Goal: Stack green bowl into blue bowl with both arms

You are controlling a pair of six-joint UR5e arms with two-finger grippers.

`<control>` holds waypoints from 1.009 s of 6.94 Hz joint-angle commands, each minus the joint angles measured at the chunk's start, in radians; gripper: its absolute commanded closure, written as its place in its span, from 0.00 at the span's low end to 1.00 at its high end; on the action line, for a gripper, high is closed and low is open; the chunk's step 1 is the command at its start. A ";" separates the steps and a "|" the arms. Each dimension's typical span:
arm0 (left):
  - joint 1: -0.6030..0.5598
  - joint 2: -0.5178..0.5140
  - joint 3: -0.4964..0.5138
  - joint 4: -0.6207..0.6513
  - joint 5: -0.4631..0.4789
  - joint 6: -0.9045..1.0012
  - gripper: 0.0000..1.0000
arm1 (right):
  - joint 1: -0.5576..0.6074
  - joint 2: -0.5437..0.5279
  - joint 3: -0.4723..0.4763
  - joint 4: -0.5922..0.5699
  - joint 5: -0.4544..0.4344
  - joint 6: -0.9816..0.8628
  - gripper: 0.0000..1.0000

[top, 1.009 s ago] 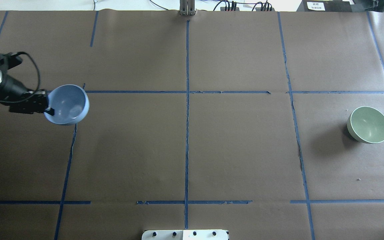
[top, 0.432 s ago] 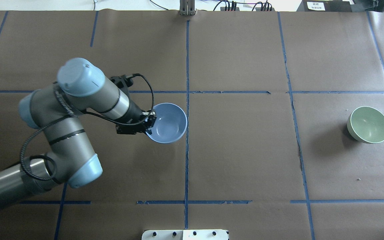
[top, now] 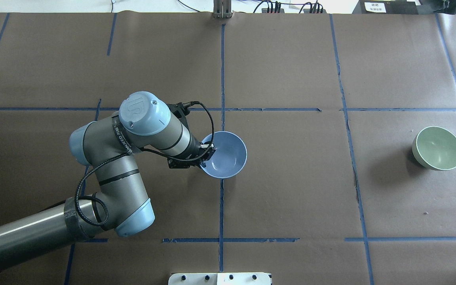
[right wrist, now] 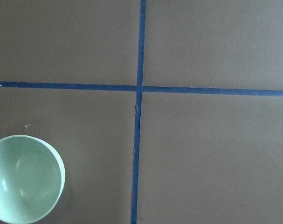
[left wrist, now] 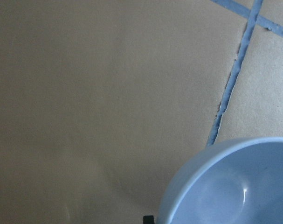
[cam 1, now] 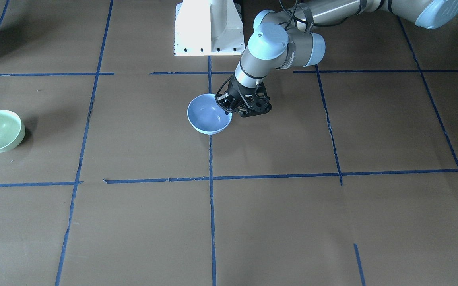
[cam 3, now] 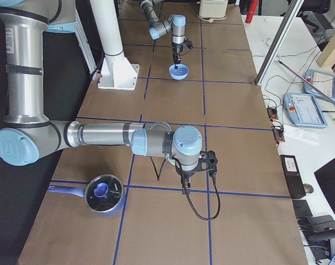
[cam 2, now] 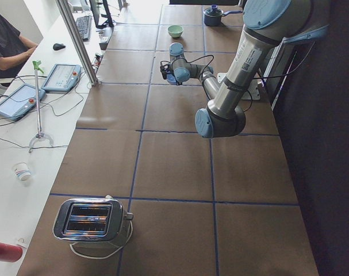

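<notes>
Left hand (top: pixel 209 151) pinches blue bowl (top: pixel 230 157) rim, overhead frame centre. Green bowl (top: pixel 437 148) rests on surface (top: pixel 291 190), far right. Right hand (cam 3: pixel 184 179): empty; whether open or closed cannot be told.

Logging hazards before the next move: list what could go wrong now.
1. The left claw pinches the blue bowl by one side of its rim; it may tilt or slip.
2. The green bowl sits far off on the robot's right; the long carry could shake it loose.
3. With the left arm over the blue bowl, the right arm, now far off, could strike it only on coming close.
</notes>
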 commanded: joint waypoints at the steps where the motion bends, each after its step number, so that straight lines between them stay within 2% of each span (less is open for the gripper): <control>1: 0.000 0.002 0.008 0.002 0.005 0.001 0.72 | 0.000 0.001 0.005 0.000 0.001 0.001 0.00; 2: 0.000 0.006 0.007 0.002 0.011 0.022 0.01 | 0.000 0.001 0.012 0.000 -0.001 0.004 0.00; 4: -0.067 0.026 -0.030 0.015 -0.041 0.025 0.00 | -0.001 0.001 0.014 -0.001 0.002 0.004 0.00; 6: -0.248 0.086 -0.082 0.028 -0.257 0.039 0.00 | -0.002 0.015 0.082 -0.004 -0.004 0.012 0.00; 7: -0.313 0.118 -0.119 0.031 -0.317 0.101 0.00 | -0.006 0.017 0.084 -0.001 0.002 0.013 0.00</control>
